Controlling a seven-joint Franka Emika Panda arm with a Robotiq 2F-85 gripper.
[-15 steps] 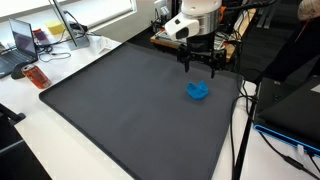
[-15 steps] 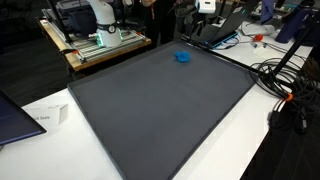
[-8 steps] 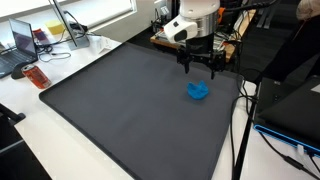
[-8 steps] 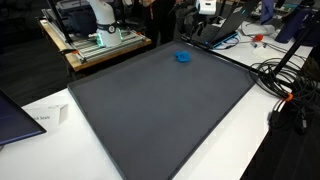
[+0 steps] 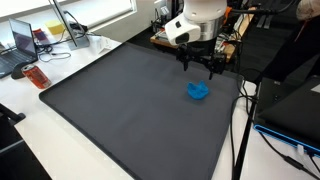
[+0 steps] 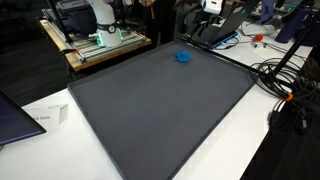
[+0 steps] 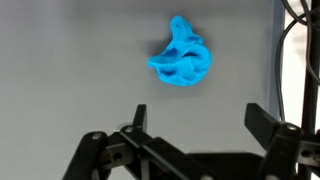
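The gripper point(image 5: 203, 70) hangs released above the dark grey mat point(image 5: 110, 100) that covers the bench point(image 5: 40, 140), jaws wide apart and holding nothing; the work in hand looks like an approach to the small blue object point(image 5: 198, 91), which lies on the mat below and just ahead of the gripper, apart from it. In the wrist view the blue object point(image 7: 182, 57) sits ahead of the gripper point(image 7: 197, 115) and a little off its midline, toward the finger at the left of that picture. To do this well, I judge, the gripper should first be centred over the object, then lowered straight with the jaws kept wide; closing across the narrower waist would likely seat better than across the jutting lobes. The object is bright blue, lumpy and irregular, with folds, hollows and a point sticking up at one end; whether it is soft or rigid I cannot tell. It stands alone on the mat point(image 6: 160, 110), the blue object point(image 6: 182, 57) near one edge.
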